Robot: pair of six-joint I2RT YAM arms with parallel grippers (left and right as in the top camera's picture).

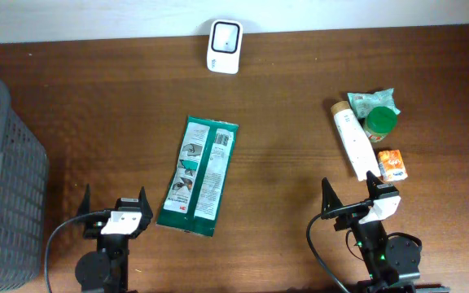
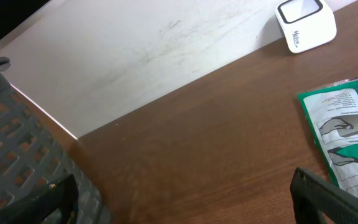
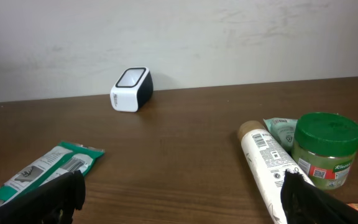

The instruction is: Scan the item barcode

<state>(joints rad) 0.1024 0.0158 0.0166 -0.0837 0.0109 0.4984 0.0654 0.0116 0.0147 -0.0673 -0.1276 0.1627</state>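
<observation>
The pack (image 1: pixel 198 175) lay flat in the middle of the table (image 1: pixel 291 89), at 1 o'clock from the left tool (image 1: pixel 114 199). It looked light, soft and slick, best pinched at a short edge. The left tool and the right tool (image 1: pixel 349 191) both stood wide, holding nothing. The scanner (image 1: pixel 224 46) sat at 12 o'clock. The basket (image 1: pixel 37 187) at 9 o'clock showed nothing inside.

dark wooden table (image 1: pixel 300 98) against a pale wall (image 2: pixel 135 50)

the tabletop is a deep reddish brown with fine grain running across its width, and it fills nearly all of the overhead view. its far edge meets the wall, which shows from above only as a thin light strip. from the wrist views the wall is off-white and matte, with faint grey scuffs and scratches. the light is soft and even, leaving a dull sheen on the wood.
</observation>
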